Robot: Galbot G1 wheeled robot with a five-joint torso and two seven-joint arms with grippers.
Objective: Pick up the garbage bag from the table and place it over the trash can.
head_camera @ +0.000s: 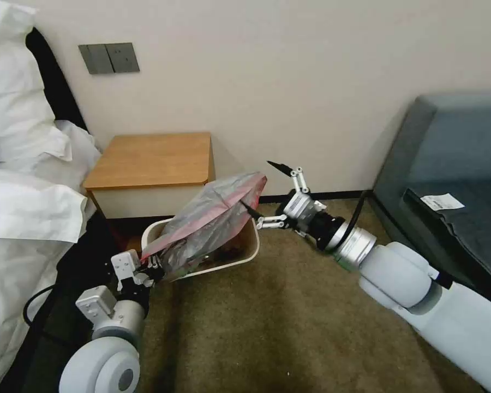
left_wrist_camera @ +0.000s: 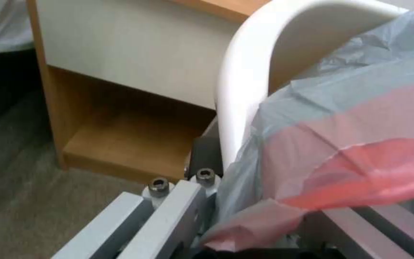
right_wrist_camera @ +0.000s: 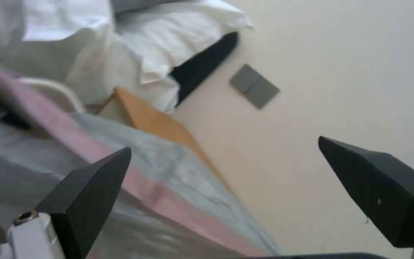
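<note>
draping garbage bag (head_camera: 213,218) over trash can (head_camera: 249,252) rim

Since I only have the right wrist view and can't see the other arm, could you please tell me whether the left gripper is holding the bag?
Observer: Yes. The left gripper has its fingers shut on the bag's pink edge, low by the bin's near left corner.
Operator: Thank you. Is the bag over the bin yet?
Observer: Not yet. It slants up from there to the open right gripper, above the bin, and its mouth is not around the rim.
Operator: And where does the bin stand?
Observer: On the carpet, directly in front of the table.
</note>
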